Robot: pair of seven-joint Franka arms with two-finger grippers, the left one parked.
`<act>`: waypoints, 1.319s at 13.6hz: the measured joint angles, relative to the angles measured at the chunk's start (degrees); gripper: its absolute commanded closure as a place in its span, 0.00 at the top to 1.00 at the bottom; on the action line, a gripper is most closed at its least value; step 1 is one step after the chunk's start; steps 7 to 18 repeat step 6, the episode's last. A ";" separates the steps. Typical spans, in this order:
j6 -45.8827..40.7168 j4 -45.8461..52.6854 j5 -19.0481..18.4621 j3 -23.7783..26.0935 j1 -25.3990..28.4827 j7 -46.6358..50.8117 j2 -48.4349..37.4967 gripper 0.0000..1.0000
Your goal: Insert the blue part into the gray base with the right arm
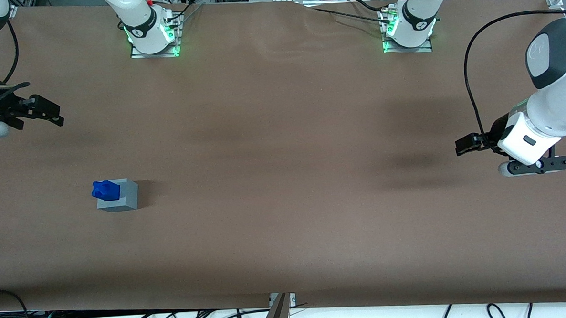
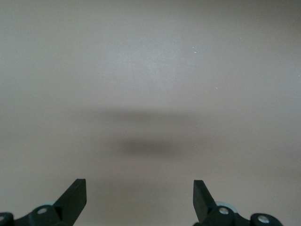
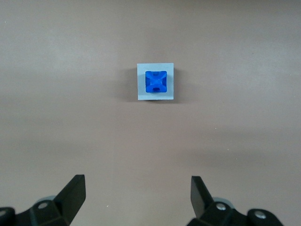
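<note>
My black two-finger gripper (image 1: 47, 112) hangs above the brown table (image 1: 285, 216), at the working arm's end of it, and it is well apart from the task's pieces. In my wrist view I see both of my black fingertips (image 3: 74, 193) with a wide gap between them, so my claw is open wide. It holds nothing; between the fingertips there is only the bare brown table (image 3: 141, 155).

The small deep-blue plastic block (image 1: 105, 189) sits in the top of the light-grey plastic cube (image 1: 122, 198). From my wrist camera I look straight down on them: the blue block (image 3: 155, 81) fills the middle of the cube's top face, and a border of grey (image 3: 141, 82) shows around it on all four sides. In the front view the blue block stands up above the top of the grey cube, so it is not sunk flush with it. How deep it goes into the hole I cannot tell.

The grey cube stands alone on the table, nearer to the front camera than my gripper is. It throws a soft shadow on the table just beside it, on the side toward the parked arm's end. My gripper does not touch the cube or the blue block.
</note>
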 measured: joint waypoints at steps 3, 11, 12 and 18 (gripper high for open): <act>0.01 0.00 0.00 0.16 0.00 0.27 0.00 0.99; 0.15 0.00 0.00 0.16 0.00 0.35 0.00 0.99; 0.15 0.00 0.00 0.16 0.00 0.35 0.00 0.99; 0.15 0.00 0.00 0.16 0.00 0.35 0.00 0.99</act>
